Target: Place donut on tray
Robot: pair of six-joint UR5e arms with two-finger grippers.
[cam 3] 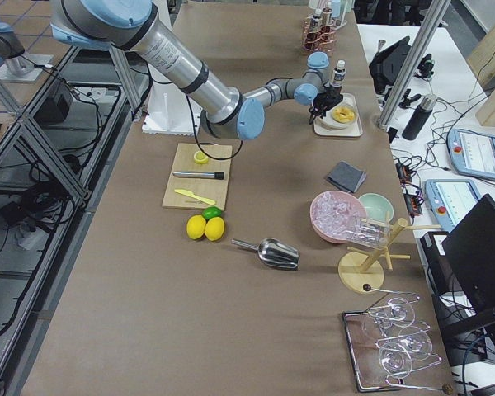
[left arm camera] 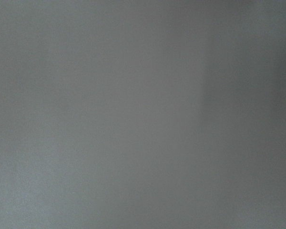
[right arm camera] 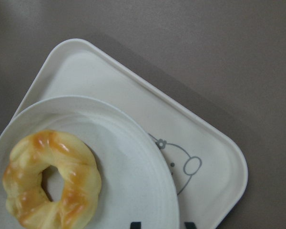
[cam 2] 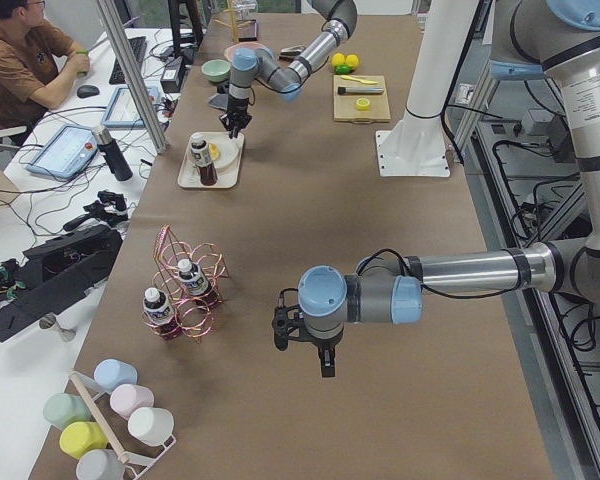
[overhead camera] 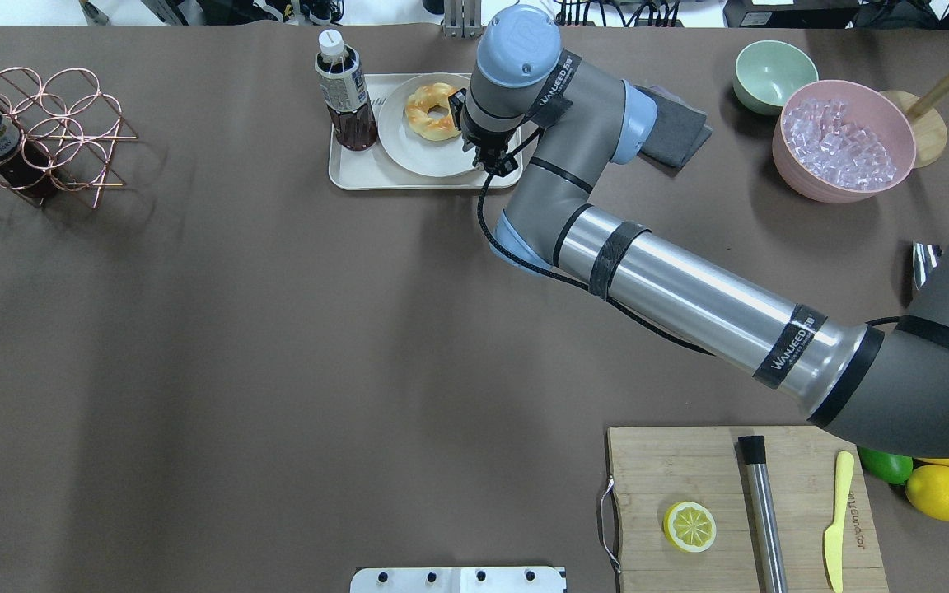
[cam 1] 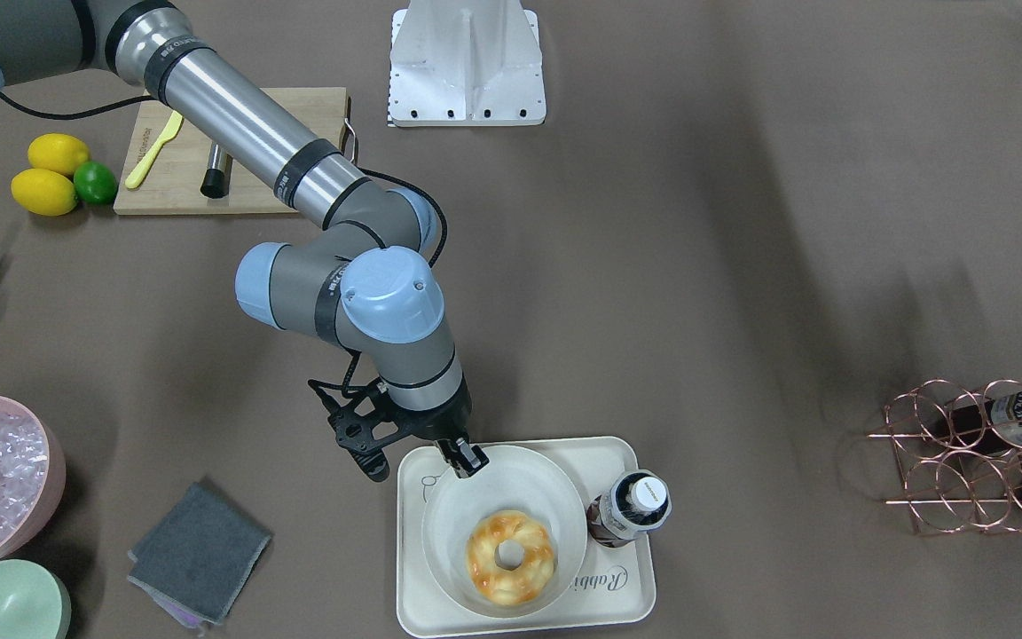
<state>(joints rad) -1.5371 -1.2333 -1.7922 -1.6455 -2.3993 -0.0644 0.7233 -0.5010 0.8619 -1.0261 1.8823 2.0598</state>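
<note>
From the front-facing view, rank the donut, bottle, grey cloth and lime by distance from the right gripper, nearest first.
1. Donut, on the plate beside the right gripper.
2. Bottle, standing on the tray.
3. Grey cloth, view's lower left.
4. Lime, beside the lemons.

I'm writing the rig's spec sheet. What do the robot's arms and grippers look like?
The right arm has a silver tube, grey joints, pale-blue round caps, black bands lettered WANJEED and a black cable alongside. The right gripper is black, with two fingers. The left arm looks alike.
</note>
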